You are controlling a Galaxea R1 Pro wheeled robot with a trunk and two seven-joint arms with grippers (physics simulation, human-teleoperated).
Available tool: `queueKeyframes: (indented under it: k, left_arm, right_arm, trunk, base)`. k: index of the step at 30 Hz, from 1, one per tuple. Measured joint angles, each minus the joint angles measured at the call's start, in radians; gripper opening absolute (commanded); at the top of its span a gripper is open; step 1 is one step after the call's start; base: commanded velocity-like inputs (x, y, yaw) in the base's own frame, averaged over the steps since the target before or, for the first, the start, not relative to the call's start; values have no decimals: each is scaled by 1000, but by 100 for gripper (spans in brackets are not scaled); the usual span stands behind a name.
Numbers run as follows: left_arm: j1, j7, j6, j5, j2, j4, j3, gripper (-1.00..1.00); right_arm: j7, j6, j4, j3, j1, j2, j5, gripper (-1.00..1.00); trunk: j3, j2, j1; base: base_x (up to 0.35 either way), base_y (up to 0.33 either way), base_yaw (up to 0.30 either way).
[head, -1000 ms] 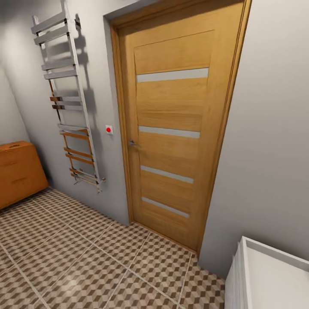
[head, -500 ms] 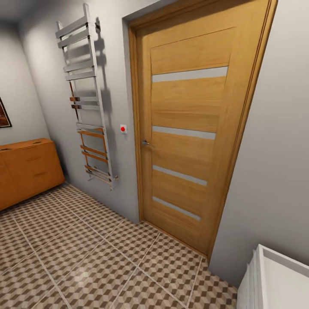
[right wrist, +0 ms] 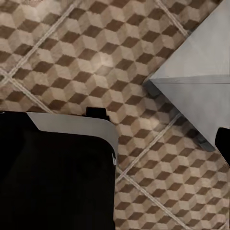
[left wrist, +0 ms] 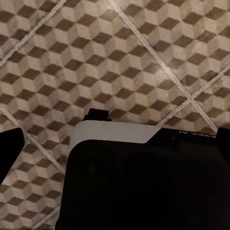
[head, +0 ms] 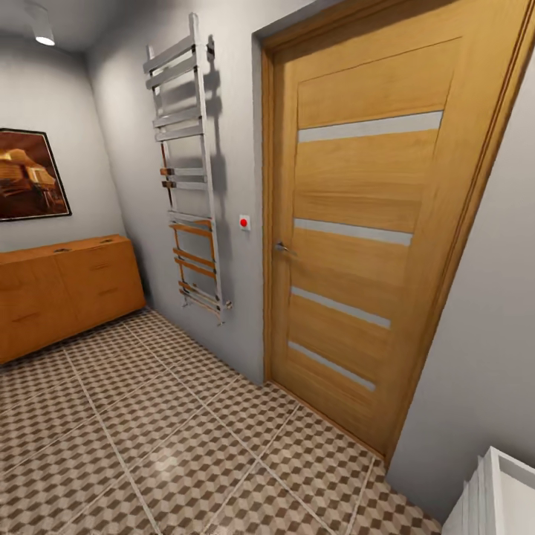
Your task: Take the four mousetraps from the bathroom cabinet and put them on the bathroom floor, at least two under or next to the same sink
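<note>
The robot stands in the bathroom, facing a wooden door (head: 357, 230) with 4 pale glass strips, a chrome towel rail (head: 189, 171) on the grey wall beside it. The cabinet (head: 63, 290) sits against the far wall at the head view's left, under a framed picture (head: 30, 174), well apart from the robot across the bathroom floor (head: 171, 446). Its drawer fronts look closed, and small dark things, probably the mousetraps, can be seen on its top. A white corner at the lower right of the head view is probably the sink (head: 494, 494) or its vanity — too little shows to be sure.

Both wrist cameras look down on cube-pattern tile past dark housing. In the right wrist view a grey-white slab (right wrist: 196, 57) juts in close by. I cannot tell how far open either set of fingers is, and nothing appears to be held.

The risks, as I judge them:
- The right arm hangs near that white slab, so turning the base toward the cabinet could clip it.
- Stopping too far from the cabinet would leave the handles out of reach.
- The traps are small and flat — a shallow pinch could let 1 slip.
</note>
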Motion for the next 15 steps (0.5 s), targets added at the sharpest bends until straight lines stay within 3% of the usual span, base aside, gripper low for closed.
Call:
queueKeyframes:
  k: [15]
  left_arm:
    - [0, 0, -2, -1, -2, 0, 0, 100]
  right_arm:
    - [0, -2, 0, 0, 0, 0, 1, 100]
  trunk:
    - [0, 0, 0]
  base:
    - [0, 0, 300]
